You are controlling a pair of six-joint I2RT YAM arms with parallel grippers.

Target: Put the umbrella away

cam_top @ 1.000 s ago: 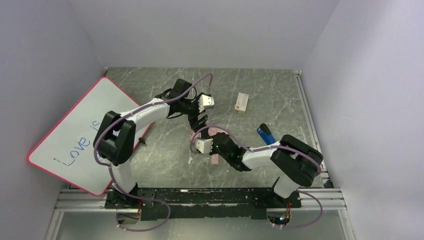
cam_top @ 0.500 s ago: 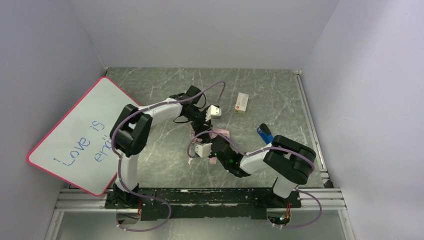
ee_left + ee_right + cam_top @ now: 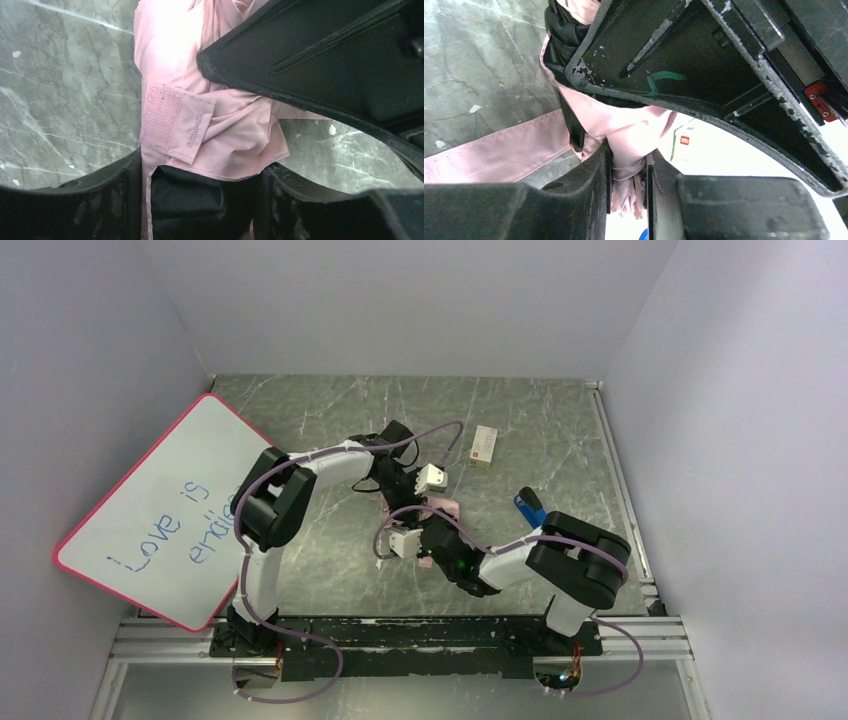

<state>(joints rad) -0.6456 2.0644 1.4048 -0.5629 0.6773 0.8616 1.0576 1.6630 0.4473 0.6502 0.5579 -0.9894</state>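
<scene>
left claw (image 3: 215, 130): wide around the umbrella (image 3: 165, 45), we cannot tell if it squeezes | right claw (image 3: 626, 175): we see it pinching the umbrella's pink cloth | umbrella: between both claws, on the bench (image 3: 60, 90)

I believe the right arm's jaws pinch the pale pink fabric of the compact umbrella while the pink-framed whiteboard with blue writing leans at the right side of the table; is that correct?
Not quite: the pink-framed whiteboard leans at the left side of the table, as the top external view shows. The right arm's jaws do pinch the pale pink fabric of the compact umbrella.
</scene>
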